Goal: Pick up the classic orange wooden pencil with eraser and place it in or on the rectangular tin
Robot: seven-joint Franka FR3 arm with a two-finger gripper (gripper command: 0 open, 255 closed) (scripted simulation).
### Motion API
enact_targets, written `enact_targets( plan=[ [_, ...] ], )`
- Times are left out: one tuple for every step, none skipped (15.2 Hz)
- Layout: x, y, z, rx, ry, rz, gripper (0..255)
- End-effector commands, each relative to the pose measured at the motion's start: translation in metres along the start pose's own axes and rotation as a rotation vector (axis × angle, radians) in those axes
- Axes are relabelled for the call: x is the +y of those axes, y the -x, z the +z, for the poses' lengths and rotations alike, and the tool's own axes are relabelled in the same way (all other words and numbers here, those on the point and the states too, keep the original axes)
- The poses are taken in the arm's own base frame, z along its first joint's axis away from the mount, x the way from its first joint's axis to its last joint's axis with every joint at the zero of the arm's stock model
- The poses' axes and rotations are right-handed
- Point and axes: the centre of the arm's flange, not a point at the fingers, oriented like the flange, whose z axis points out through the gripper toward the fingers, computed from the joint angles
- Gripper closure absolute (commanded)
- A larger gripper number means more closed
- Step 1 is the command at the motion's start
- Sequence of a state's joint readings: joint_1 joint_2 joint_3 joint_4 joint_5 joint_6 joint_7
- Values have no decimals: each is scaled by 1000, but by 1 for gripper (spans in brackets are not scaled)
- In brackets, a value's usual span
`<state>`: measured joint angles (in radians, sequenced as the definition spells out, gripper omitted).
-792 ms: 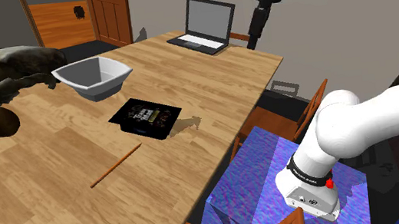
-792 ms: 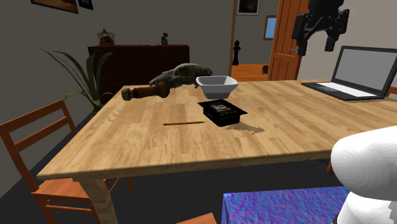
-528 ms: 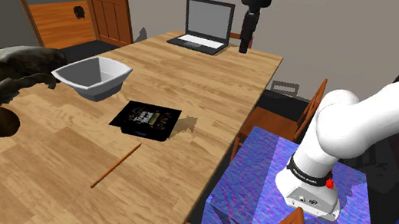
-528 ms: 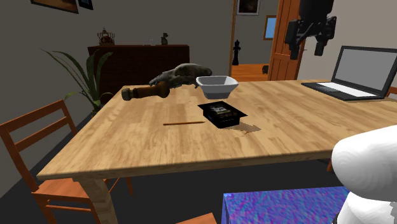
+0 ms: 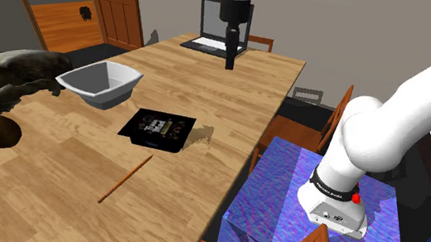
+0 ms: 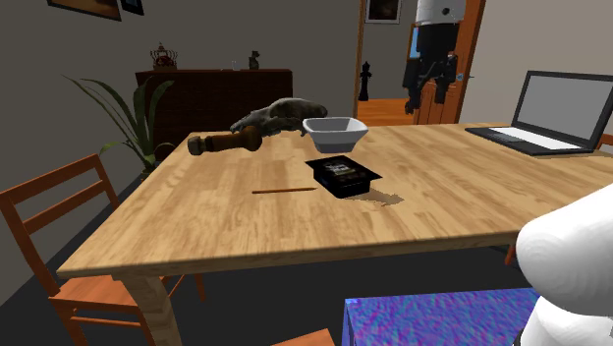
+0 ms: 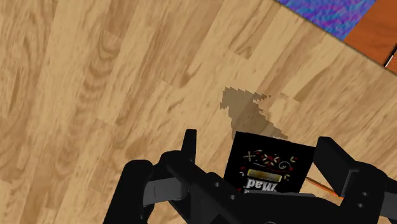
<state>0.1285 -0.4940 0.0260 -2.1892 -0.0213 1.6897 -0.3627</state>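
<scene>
While the jaws hang spread and empty above the desk (image 5: 65, 208), I see the orange pencil (image 5: 125, 179) lying flat on the wood, just apart from the black tin (image 5: 158, 129), at its 7 o'clock in the shoulder view; the laptop (image 5: 220, 28) stands at the tin's 1 o'clock.

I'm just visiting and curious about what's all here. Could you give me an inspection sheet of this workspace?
Surface: wooden table.
Job's things: pencil lies flat, apart from the black tin.
Clutter: white bowl, open laptop, skull-like thing.
Pincer: open, empty, high above the table.
Cables: nothing seen.
Surroundings: chair, plant, sideboard.
</scene>
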Motion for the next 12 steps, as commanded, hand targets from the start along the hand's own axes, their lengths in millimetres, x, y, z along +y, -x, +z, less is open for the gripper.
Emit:
enact_targets(
  plan=[
    [-5,-25,12,-4,-14,-69,0],
    [-7,-37,17,-6,-21,-102,0],
    [-10,-49,23,-9,-28,-136,0],
    [-13,-61,29,-11,-35,-169,0],
    [-16,-72,35,-13,-42,-202,0],
    [-20,-84,41,-16,-49,-236,0],
    [-24,-95,47,-18,-56,-269,0],
    [-28,-106,53,-21,-64,-302,0],
    [-33,-117,59,-23,-71,-335,0],
    [-39,-128,65,-25,-78,-369,0],
    [-45,-138,71,-28,-85,-402,0],
    [-51,-149,77,-30,-92,-435,0]
  ],
)
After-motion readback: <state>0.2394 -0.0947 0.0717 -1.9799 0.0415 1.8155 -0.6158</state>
